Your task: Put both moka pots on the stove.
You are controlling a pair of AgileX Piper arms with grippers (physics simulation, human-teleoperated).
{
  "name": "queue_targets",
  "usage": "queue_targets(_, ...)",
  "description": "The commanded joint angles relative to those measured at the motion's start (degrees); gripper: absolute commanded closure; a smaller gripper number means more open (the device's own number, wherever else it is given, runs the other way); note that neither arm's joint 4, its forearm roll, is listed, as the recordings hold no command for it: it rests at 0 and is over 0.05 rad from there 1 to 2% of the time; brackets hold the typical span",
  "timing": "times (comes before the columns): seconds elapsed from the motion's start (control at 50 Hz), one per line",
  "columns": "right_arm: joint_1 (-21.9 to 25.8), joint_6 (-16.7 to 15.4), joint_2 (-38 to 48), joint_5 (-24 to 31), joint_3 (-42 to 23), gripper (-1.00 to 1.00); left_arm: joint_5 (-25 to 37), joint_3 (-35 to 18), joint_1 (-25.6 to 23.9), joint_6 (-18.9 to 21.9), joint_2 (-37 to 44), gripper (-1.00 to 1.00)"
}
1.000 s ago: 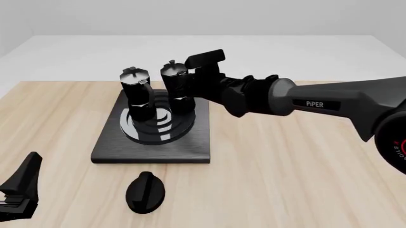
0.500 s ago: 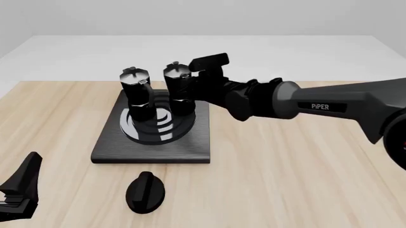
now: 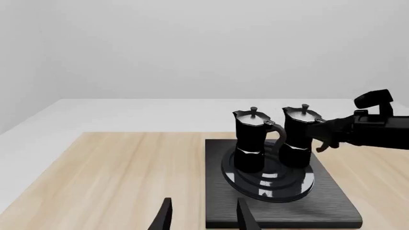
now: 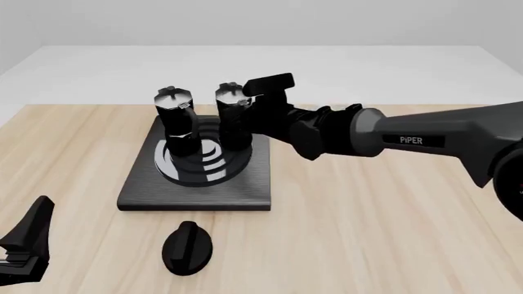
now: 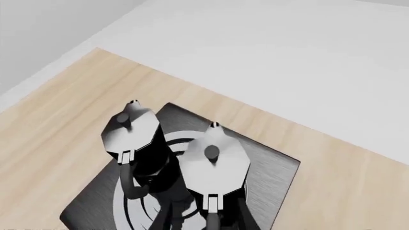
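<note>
Both moka pots stand upright on the stove (image 4: 196, 184), side by side on its burner rings (image 4: 203, 160) toward the slab's far half. The left pot (image 4: 175, 119) sits over the rings' left part, its silvery lid and knob on top. The right pot (image 4: 232, 116) stands just beside it, over the rings' right part, near the stove's far right corner.

Your right claw (image 4: 245, 113) is at the right pot's handle side, reaching in from the stove's right. In the front view its fingers merge with the black pot, so you cannot tell whether they grip the handle or have let go; the right wrist view looks down on both lids (image 5: 214, 154) and shows the handle below the nearer one, but not the finger tips clearly.

Your left claw (image 4: 24, 245) hangs low over the desk (image 4: 368, 233), well off the stove's near left corner. In the left wrist view its two fingers (image 3: 164, 218) stand apart with nothing between them.

A black oval knob (image 4: 187, 246) lies on the desk just in front of the stove's near edge, apart from it.
</note>
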Motion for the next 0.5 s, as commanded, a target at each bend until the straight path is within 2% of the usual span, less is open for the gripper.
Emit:
queue_targets(0.02,0.7,0.6,0.7,0.6,-0.1,-1.0,0.0,0.0,0.0,0.0,0.0,-1.0)
queue_targets(0.5,0.1,0.9,-0.4,1.8,0.6,-1.0,0.0,0.0,0.0,0.0,0.0,-1.0)
